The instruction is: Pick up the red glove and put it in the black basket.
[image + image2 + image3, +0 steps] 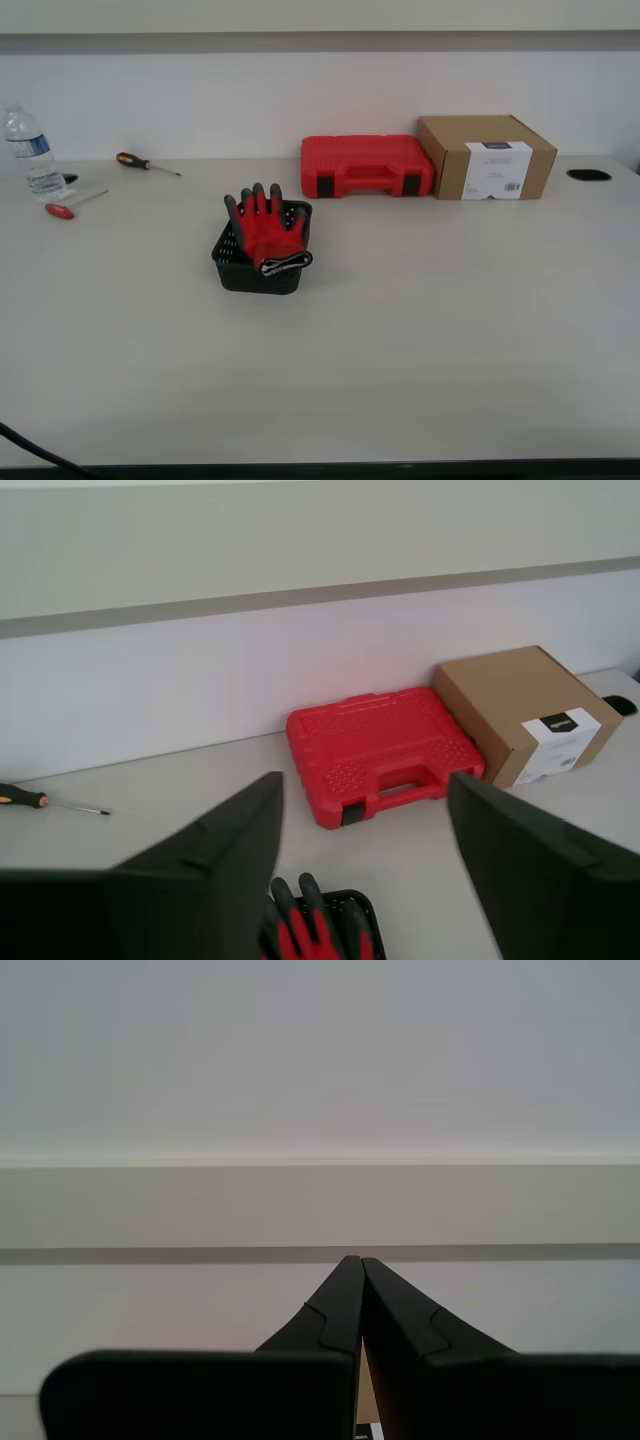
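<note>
The glove (268, 229) lies in the basket (247, 272), fingers draped over the far rim and the cuff hanging over the near one. The basket sits on the table (420, 320), in front of the red case (367, 166), which stands just beside a cardboard box (487, 157).

My first gripper (365, 810) is spread wide and holds nothing — the glove's fingertips (310, 930) and a bit of the basket (358, 905) show beyond the gap between its jaws, well apart from them. My second gripper (360, 1260) has its jaws pressed together, empty, pointed at the wall with the glove out of its sight.

Only the exterior view shows the bottle (30, 152) and the red-handled screwdriver (72, 206) at its left — and neither arm appears there. The orange-handled screwdriver (146, 163) shows there and in the first wrist view (45, 801).
</note>
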